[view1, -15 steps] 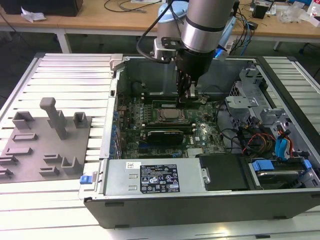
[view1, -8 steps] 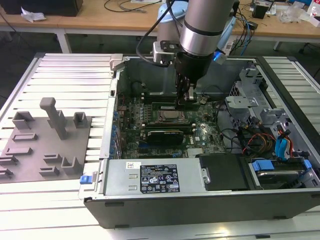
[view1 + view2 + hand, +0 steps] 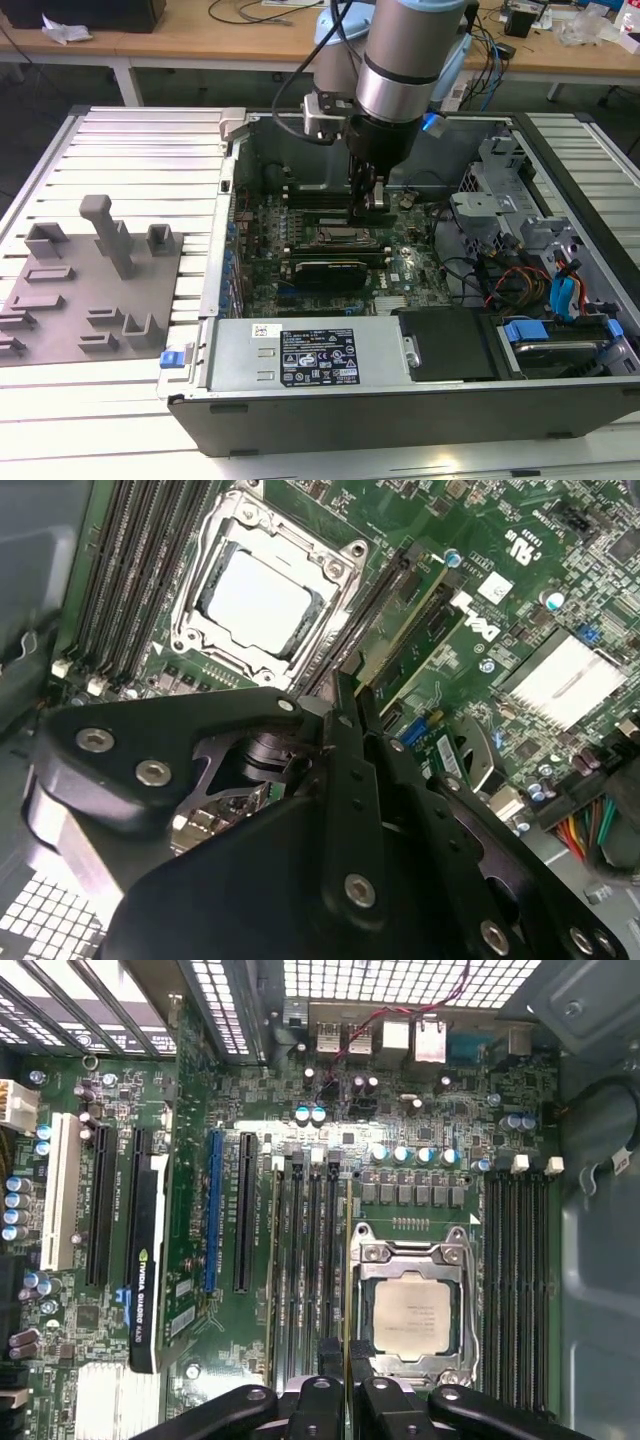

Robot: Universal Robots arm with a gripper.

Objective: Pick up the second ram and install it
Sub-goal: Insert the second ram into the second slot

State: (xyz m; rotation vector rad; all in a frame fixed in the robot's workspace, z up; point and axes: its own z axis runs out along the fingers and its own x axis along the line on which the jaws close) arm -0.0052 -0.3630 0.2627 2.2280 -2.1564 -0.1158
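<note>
Down inside the open case, the pincer pinches the ram edge-on above the slots beside the socket, so it should stay square to its slot.

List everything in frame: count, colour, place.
computer case: one, dark grey, open, on the table
table: one, white, slatted
fixture plate: one, grey, with blocks and a post, at the exterior view's left
power supply: one, grey, at the case's front edge
CPU socket: one, silver, mid-motherboard
graphics card: one, black, in a slot
second ram: one, green, edge-on beside the socket
arm: one, silver, above the case
gripper: one, black, shut on the second ram
</note>
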